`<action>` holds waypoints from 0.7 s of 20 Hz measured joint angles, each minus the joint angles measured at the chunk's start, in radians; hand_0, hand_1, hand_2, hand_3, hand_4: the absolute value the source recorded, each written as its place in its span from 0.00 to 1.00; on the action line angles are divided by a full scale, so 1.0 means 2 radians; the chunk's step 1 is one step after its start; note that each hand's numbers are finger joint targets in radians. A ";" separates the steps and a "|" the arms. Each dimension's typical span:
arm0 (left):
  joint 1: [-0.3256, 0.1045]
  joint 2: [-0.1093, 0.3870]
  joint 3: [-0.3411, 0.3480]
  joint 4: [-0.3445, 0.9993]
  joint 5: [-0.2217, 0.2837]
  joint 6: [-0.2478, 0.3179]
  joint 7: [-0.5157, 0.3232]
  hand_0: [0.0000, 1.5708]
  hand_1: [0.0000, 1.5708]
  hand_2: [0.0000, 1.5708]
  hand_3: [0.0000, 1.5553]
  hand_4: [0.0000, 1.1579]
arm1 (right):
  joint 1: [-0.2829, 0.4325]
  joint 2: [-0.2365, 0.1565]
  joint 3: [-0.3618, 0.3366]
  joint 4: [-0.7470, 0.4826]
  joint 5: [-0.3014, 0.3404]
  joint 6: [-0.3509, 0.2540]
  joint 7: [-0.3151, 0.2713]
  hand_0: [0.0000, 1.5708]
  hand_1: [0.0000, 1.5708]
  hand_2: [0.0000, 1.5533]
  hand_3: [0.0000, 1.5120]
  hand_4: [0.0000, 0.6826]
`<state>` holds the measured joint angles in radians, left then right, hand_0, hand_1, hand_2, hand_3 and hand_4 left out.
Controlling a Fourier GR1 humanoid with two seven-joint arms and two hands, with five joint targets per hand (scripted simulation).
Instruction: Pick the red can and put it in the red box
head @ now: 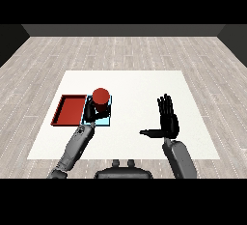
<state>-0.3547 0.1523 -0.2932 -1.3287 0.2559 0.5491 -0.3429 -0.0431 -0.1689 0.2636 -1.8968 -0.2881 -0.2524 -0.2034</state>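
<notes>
The red can [101, 98] stands upright over the light blue tray [109, 119], and my left hand [91, 111] is curled round its lower left side. The red tray [69, 109] lies just to the left of the blue one, with nothing in it. My right hand [169, 121] is held up over the white table, right of centre, fingers straight and thumb stretched out to the left, holding nothing.
The white table [135, 89] stretches beyond and between the hands. The two trays sit side by side near its left edge. A wood-plank floor surrounds the table.
</notes>
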 measured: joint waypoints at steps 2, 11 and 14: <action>-0.001 0.025 0.017 -0.012 -0.002 0.000 0.020 1.00 1.00 1.00 0.96 0.96 | 0.019 -0.005 -0.012 -0.001 -0.006 0.004 -0.004 0.00 0.00 0.00 0.00 0.00; -0.017 0.132 0.073 0.081 -0.037 -0.022 0.067 1.00 1.00 0.99 0.96 0.96 | 0.060 -0.017 -0.054 0.025 -0.034 0.037 -0.025 0.00 0.00 0.00 0.00 0.00; -0.026 0.160 0.082 0.147 -0.048 -0.037 0.083 1.00 1.00 0.99 0.95 0.91 | 0.062 -0.013 -0.056 0.038 -0.032 0.038 -0.032 0.00 0.00 0.00 0.00 0.00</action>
<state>-0.4060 0.4714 -0.1283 -1.0339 0.1598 0.4746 -0.1762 0.0814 -0.1945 0.1521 -1.8198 -0.3525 -0.1770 -0.2664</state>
